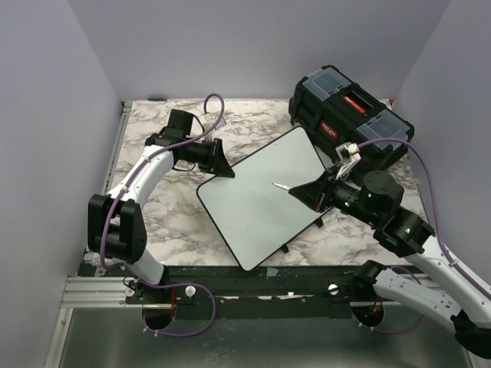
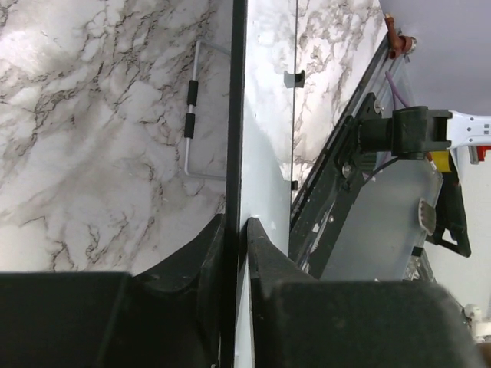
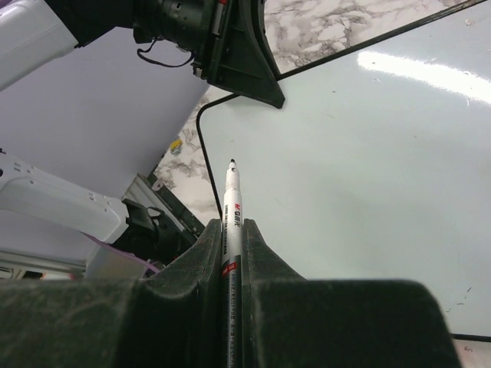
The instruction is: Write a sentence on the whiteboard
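- My left gripper [image 2: 234, 230] is clamped on the black rim of the whiteboard [image 1: 253, 207]. One finger sits on each side of the edge, at the board's far-left side.
- The whiteboard lies at an angle in the middle of the marble table [image 1: 176, 222]. Its far-right corner is just beside the black toolbox [image 1: 349, 115], and the left wrist view shows a wire stand [image 2: 189, 115] beneath it.
- My right gripper [image 3: 232, 230] is closed tight around a marker [image 3: 232, 203], with the uncapped tip pointing out over the board's face near its middle.
- The tip is not touching the surface but hanging clear of it.
- No lettering shows anywhere on the board, so I judge the sentence has not been started. The step in hand is bracing the board and setting the pen for the first stroke.
- The next move, as I read it, is to bring the tip to the upper-left part of the writing area and lower it until it barely touches.
- The left grip should be kept firm so the board does not slide on its stand.
- Pen pressure should be kept light, since a hard push could rock the board or shift the marker in the fingers.
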You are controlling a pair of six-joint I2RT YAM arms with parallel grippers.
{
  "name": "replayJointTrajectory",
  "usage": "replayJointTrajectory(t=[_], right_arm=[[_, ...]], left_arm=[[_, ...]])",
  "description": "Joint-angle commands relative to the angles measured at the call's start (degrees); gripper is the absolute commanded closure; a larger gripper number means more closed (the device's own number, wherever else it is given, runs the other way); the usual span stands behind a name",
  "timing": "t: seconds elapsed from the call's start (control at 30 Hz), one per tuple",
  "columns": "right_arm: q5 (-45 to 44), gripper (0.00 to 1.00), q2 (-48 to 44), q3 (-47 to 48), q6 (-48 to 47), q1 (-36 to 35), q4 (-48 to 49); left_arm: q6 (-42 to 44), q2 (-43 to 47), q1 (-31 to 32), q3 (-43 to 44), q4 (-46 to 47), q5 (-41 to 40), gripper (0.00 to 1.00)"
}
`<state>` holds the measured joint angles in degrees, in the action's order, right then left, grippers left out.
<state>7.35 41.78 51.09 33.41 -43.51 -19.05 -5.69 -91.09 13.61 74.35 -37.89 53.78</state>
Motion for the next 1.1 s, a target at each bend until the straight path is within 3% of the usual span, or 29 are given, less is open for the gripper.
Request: replayJointTrajectory(t=[0.0, 0.07, 0.6, 0.87, 1.07], right_arm=[[2.44, 0.99, 0.47, 0.24, -0.15, -0.26, 1.81], [2.24, 0.99, 0.67, 0.24, -0.85, -0.24, 1.8], [-2.32, 0.99, 11.55, 5.09, -6.4, -2.99, -2.29], [-26.31, 0.99, 21.03, 12.67, -9.0, -22.42, -5.11], [-33.52, 0.99, 26.44, 14.29, -8.96, -29.36, -3.45]], left_arm=[[0.99, 0.31, 0.78, 2.18, -0.83, 1.22, 0.96], [1.03, 1.22, 1.26, 2.24, -0.83, 0.78, 1.0], [0.0, 9.92, 5.01, -1.03, 2.85, -7.74, 1.0], [-0.94, 11.77, 5.48, -1.05, 2.81, -11.35, 1.0], [-1.47, 13.29, 5.99, -2.19, 3.68, -13.3, 1.0]])
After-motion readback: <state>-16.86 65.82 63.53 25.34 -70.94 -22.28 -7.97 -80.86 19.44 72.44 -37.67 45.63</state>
